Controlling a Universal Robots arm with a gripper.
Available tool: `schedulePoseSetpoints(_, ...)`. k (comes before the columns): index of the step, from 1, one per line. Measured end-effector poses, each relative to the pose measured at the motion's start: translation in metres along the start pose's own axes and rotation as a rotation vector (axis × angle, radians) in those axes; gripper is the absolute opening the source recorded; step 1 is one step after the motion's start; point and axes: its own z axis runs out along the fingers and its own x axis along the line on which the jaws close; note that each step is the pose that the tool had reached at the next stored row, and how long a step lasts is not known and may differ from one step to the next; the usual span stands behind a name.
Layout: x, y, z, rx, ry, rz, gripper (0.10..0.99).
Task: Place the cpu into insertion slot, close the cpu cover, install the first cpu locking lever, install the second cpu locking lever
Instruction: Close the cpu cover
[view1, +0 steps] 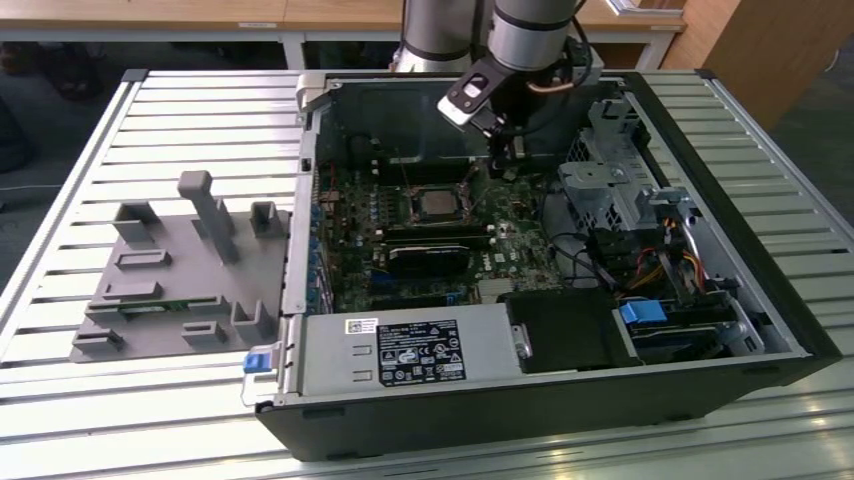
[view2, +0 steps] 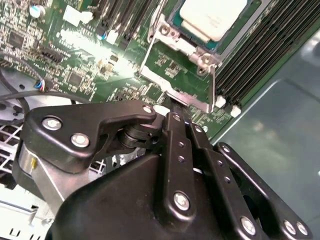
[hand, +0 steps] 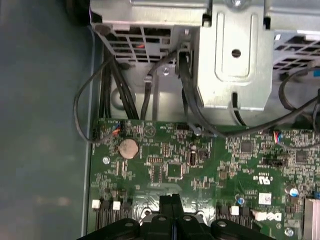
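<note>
- pincer (view2: 176, 106) is closed, black fingers pressed flat together. The tips are right at the outer rim of the cover (view2: 151, 50); can't tell if they actually pinch that rim or just touch it
- cover is a thin silvery frame and it's flipped open, lying out from the slot (view2: 205, 41) toward the pincer, so you see green board through its cut-out
- cpu (view2: 212, 17) sits just past the cover, already in the slot: pale silvery-beige face, flat, looks level
- memory slots (view2: 255, 55) run right alongside the slot, so it's tight on that side
- in the first wrist view, on the other side of the fingers, there's a coin cell (hand: 128, 148) on the board, then loose black cables (hand: 107, 90) looping down in front of the drive cage (hand: 232, 55)
- in the exterior view the arm comes down into the open case (view1: 534, 420), pincer between slot and cage
- the case also holds a black card (view1: 427, 258) next to the slot and a power supply (view1: 400, 350) at the near wall
- to the exterior view's left, a grey tray (view1: 200, 225) sits on the slatted counter (view1: 80, 420), right beside the case, with a thin green strip (view1: 150, 307) in one groove
</note>
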Motion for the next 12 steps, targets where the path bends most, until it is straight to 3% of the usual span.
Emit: schedulePoseSetpoints(12, 0.0005, -0.0165, 0.0037, 0.0, -0.0002, 0.0, 0.106)
